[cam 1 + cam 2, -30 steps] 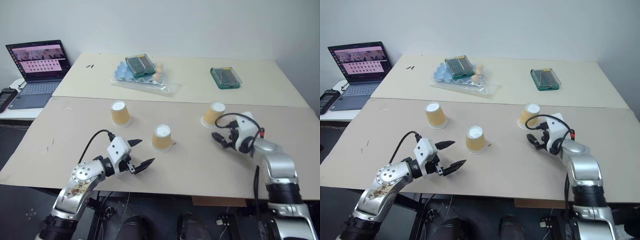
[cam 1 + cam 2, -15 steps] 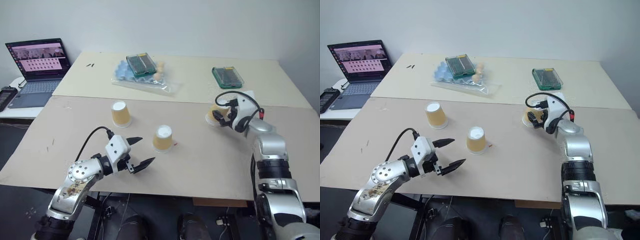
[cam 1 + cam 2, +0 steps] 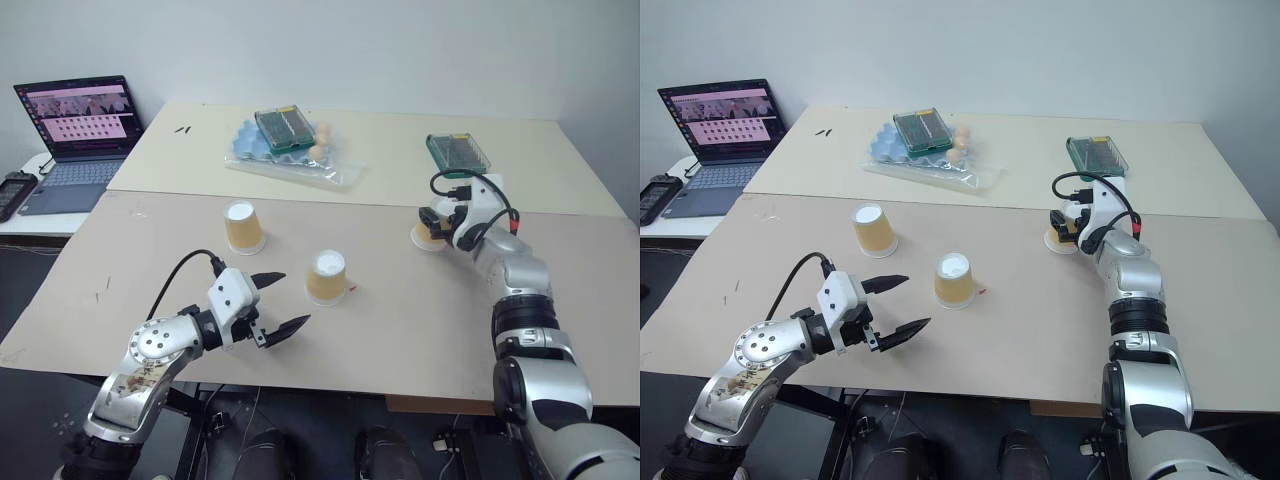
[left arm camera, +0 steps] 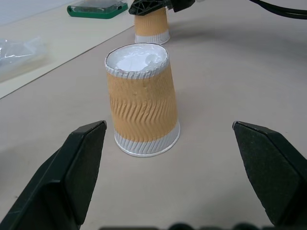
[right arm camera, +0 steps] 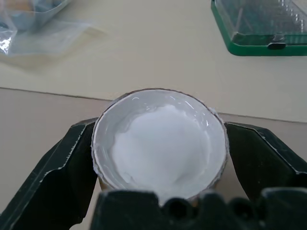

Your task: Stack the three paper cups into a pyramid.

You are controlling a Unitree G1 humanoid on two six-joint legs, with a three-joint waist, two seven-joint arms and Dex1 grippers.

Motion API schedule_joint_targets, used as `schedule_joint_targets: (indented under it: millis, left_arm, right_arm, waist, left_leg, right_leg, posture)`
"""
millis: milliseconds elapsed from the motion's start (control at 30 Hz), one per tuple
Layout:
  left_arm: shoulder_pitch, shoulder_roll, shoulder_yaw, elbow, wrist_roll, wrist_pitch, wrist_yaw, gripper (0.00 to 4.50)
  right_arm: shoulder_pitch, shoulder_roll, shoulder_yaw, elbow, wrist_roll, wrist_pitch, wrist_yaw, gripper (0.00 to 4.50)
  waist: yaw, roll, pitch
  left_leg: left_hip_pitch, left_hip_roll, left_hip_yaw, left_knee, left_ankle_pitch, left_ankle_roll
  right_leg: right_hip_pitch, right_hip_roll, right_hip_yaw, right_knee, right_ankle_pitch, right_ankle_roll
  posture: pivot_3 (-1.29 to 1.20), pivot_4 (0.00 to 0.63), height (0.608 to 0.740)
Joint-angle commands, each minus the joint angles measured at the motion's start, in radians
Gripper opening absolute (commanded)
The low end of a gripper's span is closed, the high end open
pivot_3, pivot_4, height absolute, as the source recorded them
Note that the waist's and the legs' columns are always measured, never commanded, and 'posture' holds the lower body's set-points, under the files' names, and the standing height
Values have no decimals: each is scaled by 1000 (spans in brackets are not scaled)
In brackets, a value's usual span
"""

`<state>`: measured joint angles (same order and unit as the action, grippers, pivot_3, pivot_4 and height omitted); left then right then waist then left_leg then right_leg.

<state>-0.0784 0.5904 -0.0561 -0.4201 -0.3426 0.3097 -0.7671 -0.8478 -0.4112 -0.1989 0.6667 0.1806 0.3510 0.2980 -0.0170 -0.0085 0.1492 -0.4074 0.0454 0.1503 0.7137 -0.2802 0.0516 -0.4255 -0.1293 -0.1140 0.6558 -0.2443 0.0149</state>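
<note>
3 paper cups stand upside down on the tan tabletop, none stacked. Left cup sits toward the laptop side, middle cup nearer the front edge, right cup well apart from both, close to the seam with the rear tabletop.

Left claw hovers low just left of the middle cup, fingers spread wide, holding nothing; in the left wrist view that cup stands between the 2 fingertips but apart from them.

Right claw is at the right cup. In the right wrist view the cup's white base sits between the fingers, which stand at either side of it at or very near the wall; cannot tell if they press it. Cup rim rests on the tabletop.

On the rear tabletop: green-lidded box behind the right claw, a second green box on a blue tray in a clear bag. Open laptop at far left.
</note>
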Motion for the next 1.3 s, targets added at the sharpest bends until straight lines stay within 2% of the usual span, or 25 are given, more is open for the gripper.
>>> schedule_joint_targets:
  millis: [33,133,167,300,433,533,600,800,967,1300]
  left_arm:
    - [1,12,19,-52,-10,-3,-4,4500]
    - [2,14,20,-52,-10,0,-2,4500]
    - [2,15,19,-53,-9,1,-1,4500]
    - [-3,16,19,-54,-8,8,3,4500]
    - [-9,16,21,-57,-9,19,7,4500]
    - [-12,16,20,-62,-10,28,8,4500]
    - [-12,15,19,-67,-12,32,8,4500]
    - [-12,13,19,-73,-12,39,9,4500]
    - [-3,14,25,-83,-10,44,18,4500]
    - [4,16,33,-90,-6,49,26,4500]
  right_arm:
    - [-30,-6,-7,-21,3,-49,11,3839]
    - [-10,-13,3,-114,19,-30,53,2803]
    - [1,-16,8,-159,29,-19,79,2718]
    - [88,-85,62,-387,59,39,251,2716]
    - [195,-207,135,-629,153,133,510,2716]
    - [270,-285,195,-723,185,155,663,2716]
    - [294,-304,230,-736,184,156,708,2716]
    - [301,-282,297,-700,139,116,743,2716]
    - [265,-186,359,-648,99,85,716,2716]
    - [241,-131,372,-614,70,71,713,2716]
  waist:
    - [-1,0,0]
    - [0,1,0]
    - [0,2,1]
    - [4,3,2]
    - [7,3,2]
    - [6,3,2]
    - [4,3,2]
    - [5,3,2]
    - [2,3,2]
    - [5,3,2]
  left_leg:
    - [0,0,0,0,0,0]
    - [0,0,0,0,0,0]
    - [0,0,0,0,0,0]
    - [0,0,0,-1,0,0]
    - [-1,0,-1,-1,-1,1]
    - [0,0,-1,-1,-1,1]
    - [0,0,-2,-1,-1,1]
    - [1,0,-2,-1,-1,1]
    - [0,0,-2,-1,-1,1]
    - [1,0,-2,-1,-1,1]
  right_leg:
    - [0,0,0,0,0,0]
    - [0,0,0,0,0,0]
    - [0,0,0,0,0,0]
    - [0,0,0,0,0,0]
    - [0,0,-1,-1,0,0]
    - [1,0,-1,-4,0,0]
    - [2,0,-2,-5,0,0]
    - [2,0,-2,-4,0,0]
    - [3,0,-3,-5,0,0]
    - [3,0,-3,-5,0,0]
  posture:
    - [0,150,706]
    - [0,150,706]
    - [0,150,706]
    - [0,150,706]
    - [0,150,706]
    - [0,150,706]
    - [0,150,706]
    - [0,150,706]
    - [0,150,706]
    - [0,150,706]
